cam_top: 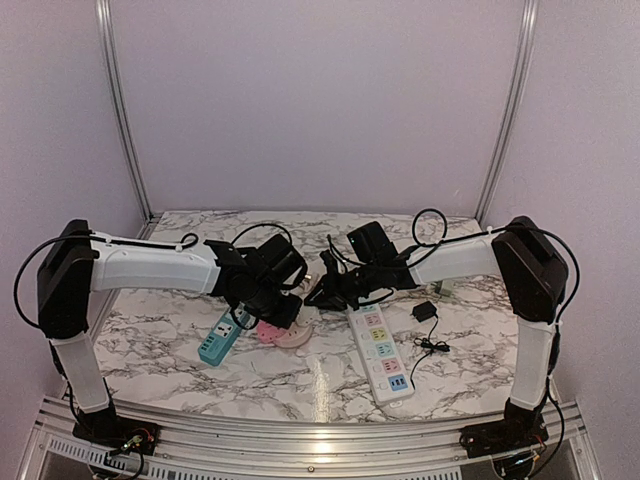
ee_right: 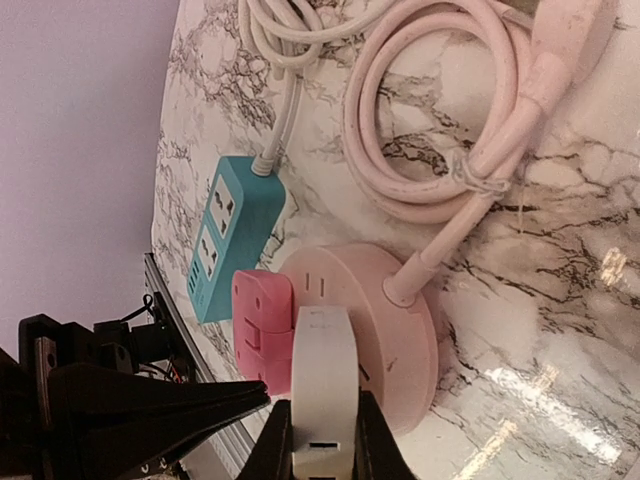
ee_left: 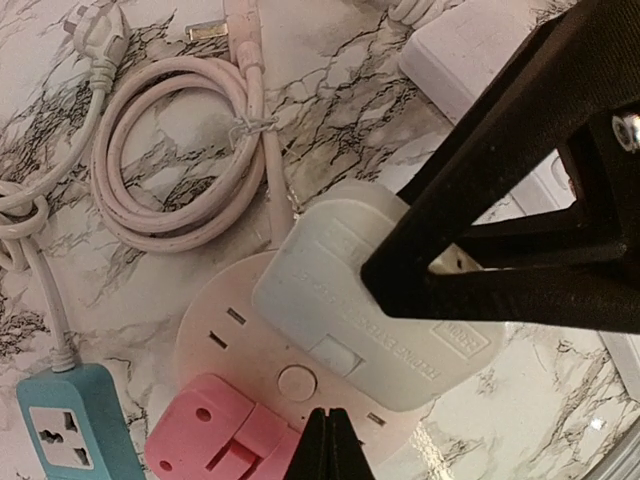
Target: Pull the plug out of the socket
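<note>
A round pink socket (ee_left: 225, 335) lies on the marble table, with a white plug (ee_left: 390, 320) against its face and a pink plug (ee_left: 215, 440) beside that. My right gripper (ee_right: 323, 405) is shut on the white plug (ee_right: 325, 385), one finger on each side. My left gripper (ee_left: 325, 418) is shut with nothing in it, its tips above the socket's face near the round button. From the right wrist, the socket (ee_right: 385, 300) shows its face, a little tilted. In the top view both grippers meet over the socket (cam_top: 290, 337).
A teal power strip (cam_top: 222, 338) lies left of the socket. A long white power strip (cam_top: 381, 352) and a black adapter (cam_top: 425, 312) are on the right. The socket's coiled pink cable (ee_left: 180, 150) lies behind it. The table's front rail (cam_top: 300, 440) is near.
</note>
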### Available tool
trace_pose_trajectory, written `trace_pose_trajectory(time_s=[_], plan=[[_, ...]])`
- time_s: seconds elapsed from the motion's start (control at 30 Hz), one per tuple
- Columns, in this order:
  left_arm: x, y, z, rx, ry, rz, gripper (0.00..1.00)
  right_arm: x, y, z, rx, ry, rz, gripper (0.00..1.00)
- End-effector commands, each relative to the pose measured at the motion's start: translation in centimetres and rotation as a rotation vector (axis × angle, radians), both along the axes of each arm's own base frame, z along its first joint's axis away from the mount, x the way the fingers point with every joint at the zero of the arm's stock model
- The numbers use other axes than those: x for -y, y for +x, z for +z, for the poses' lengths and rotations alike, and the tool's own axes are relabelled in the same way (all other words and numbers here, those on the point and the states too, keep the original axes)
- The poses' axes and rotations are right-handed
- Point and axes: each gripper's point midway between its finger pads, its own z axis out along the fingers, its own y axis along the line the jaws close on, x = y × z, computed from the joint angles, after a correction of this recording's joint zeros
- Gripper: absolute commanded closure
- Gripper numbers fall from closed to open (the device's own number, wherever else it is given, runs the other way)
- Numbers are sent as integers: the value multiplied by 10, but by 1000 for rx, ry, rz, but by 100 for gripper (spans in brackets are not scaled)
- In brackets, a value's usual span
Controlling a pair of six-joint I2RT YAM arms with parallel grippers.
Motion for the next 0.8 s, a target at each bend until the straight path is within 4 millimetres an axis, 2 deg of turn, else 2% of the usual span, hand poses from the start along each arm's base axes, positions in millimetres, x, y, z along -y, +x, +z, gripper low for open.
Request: trace_pose_trajectory(time_s=[0.0,0.07,0.17,0.23,0.3,0.5,0.77], plan=[[9,1,-13,-35,33,-51,100,-7,12,17,81,53,5,100],[7,1,-17,-39,55,-65,99,-5,11,14,81,47,6,100],[1,-1,-19,-35,77,-71,85,-4,10,10,79,42,6,100],[-5,-1,-20,-29,86,-75,71,-4,9,8,74,44,5,100],[-10,1,-21,-24,96,-81,66,-4,9,7,71,48,3,100],[-3,1,-17,-18,76,-214,63,-3,8,1,63,43,6,100],[-9,8,-19,-31,144,-407,62,-3,7,-7,56,42,12,100]])
